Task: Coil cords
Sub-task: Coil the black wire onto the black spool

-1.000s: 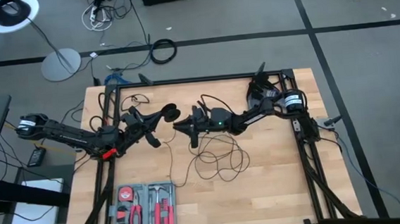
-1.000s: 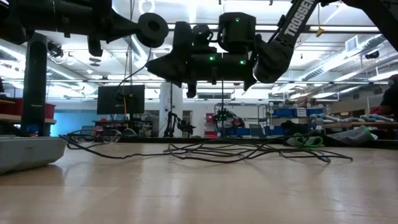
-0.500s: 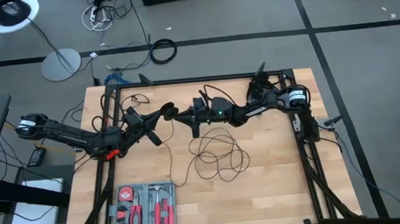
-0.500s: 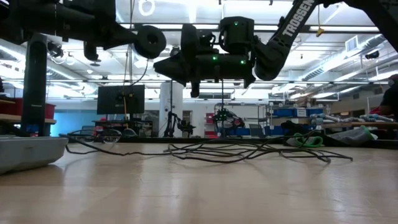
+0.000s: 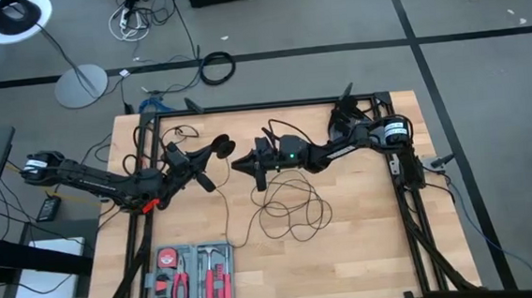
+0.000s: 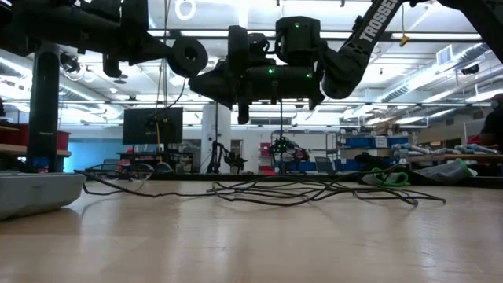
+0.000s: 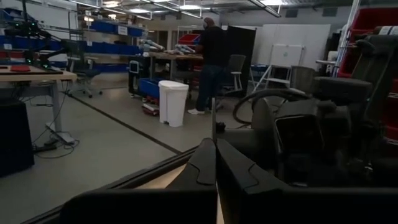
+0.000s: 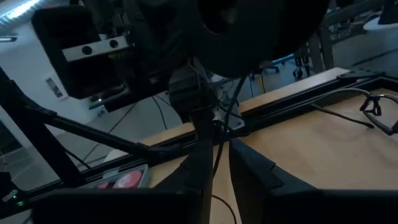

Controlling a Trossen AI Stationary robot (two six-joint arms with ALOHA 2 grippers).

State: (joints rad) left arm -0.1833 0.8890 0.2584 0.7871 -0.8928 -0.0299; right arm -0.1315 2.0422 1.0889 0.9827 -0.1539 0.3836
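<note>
Both grippers hover close together above the table (image 5: 377, 254): my left gripper (image 5: 221, 151) pinches the puck (image 5: 222, 149), my right gripper (image 5: 242, 163) is near the cord (image 5: 289, 208), so a tug could snag its loops.

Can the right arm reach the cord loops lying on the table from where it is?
Probably yes: the right gripper hangs above the table, and the cord loops lie just beside it with nothing over them.

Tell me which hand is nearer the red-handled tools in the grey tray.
Left. The left hand hangs above the table's left half, up-table from the tool tray. The right hand is near the table's middle, farther right of the tray.
</note>
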